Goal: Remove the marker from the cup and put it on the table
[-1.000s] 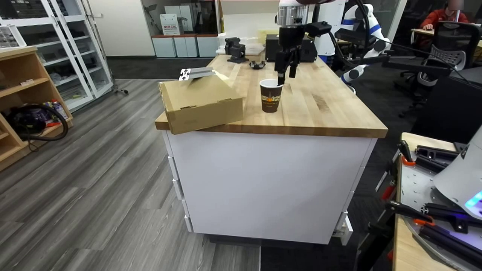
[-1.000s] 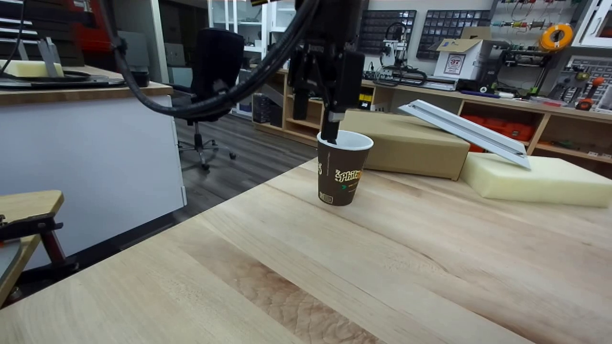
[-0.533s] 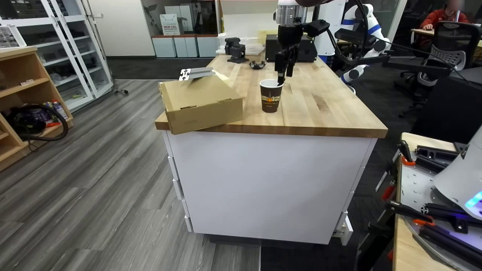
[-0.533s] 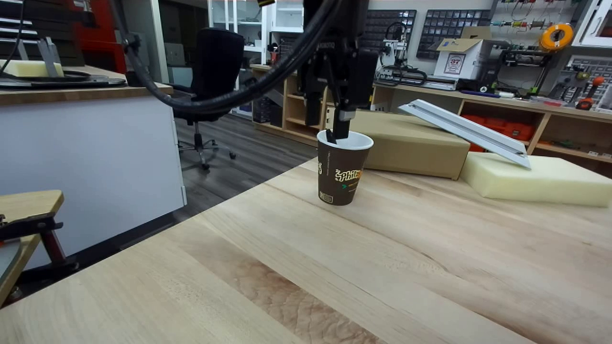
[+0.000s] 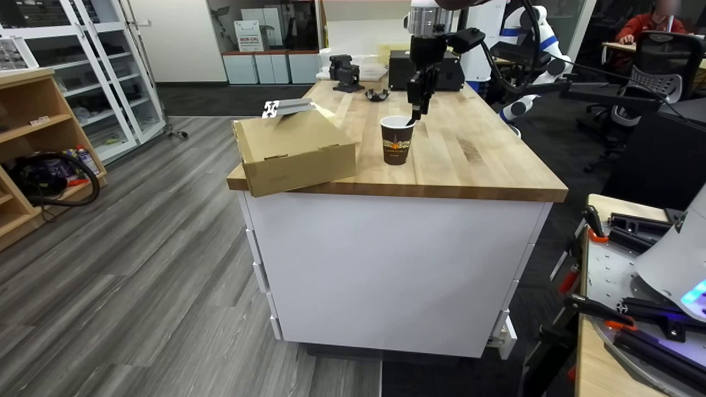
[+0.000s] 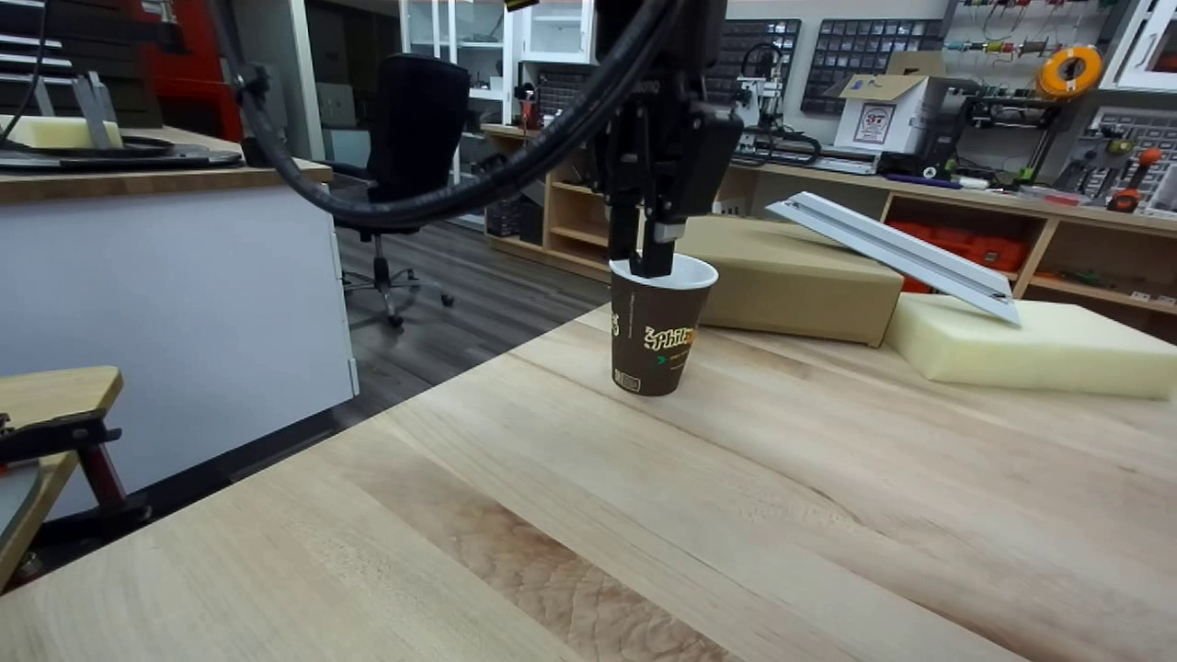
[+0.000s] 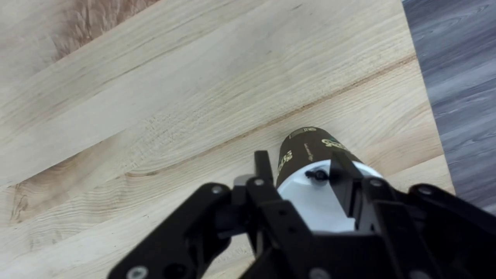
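Marker (image 7: 319,175): leans in the upright cup (image 6: 655,333), seemingly propped by its wall. Gripper (image 7: 300,155): jaws stand apart, flanking the marker in the wrist view, presumably to pinch and lift it onto the table (image 6: 717,515).

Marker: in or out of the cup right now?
In. The wrist view shows one end of the black marker inside the rim of the brown paper coffee cup; the open gripper has not gripped it yet.
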`<state>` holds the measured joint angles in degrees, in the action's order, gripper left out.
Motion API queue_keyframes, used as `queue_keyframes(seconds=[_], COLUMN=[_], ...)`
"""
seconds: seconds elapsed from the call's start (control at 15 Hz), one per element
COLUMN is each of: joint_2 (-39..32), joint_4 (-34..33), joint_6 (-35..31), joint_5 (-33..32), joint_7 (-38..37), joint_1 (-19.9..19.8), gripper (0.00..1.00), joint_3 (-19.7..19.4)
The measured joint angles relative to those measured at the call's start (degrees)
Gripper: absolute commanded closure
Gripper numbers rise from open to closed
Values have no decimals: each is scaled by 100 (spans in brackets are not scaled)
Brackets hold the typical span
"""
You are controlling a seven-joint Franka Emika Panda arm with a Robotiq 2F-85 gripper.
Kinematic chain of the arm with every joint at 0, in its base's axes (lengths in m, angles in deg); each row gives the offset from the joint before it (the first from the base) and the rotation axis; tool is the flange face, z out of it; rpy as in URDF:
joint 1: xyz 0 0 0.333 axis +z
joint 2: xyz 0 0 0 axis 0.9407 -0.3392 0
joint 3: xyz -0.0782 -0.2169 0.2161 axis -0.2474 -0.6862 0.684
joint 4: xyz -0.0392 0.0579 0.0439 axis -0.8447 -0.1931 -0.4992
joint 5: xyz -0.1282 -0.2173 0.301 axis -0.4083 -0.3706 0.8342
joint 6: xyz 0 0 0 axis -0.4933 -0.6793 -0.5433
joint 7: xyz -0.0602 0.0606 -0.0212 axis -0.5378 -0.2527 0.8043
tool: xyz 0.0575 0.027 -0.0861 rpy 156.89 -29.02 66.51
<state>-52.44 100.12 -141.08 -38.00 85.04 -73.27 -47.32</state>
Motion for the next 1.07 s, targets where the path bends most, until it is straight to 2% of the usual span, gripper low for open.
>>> queue_keyframes(seconds=[0.13,0.33,0.4,0.47,0.6,1.07], joint_2=[-9,-37,-48,-59,-73,-75], joint_4=[0,0,0,0,0,0], joint_6=[-13,-59,-77,-92,-104,-104], joint_5=[1,6,8,11,15,27], joint_7=[52,155,183,206,230,272], joint_1=[-38,-95,-109,-120,-133,-132], gripper=[92,99,70,73,66,20], joint_3=[-7,-11,-13,-13,-13,25])
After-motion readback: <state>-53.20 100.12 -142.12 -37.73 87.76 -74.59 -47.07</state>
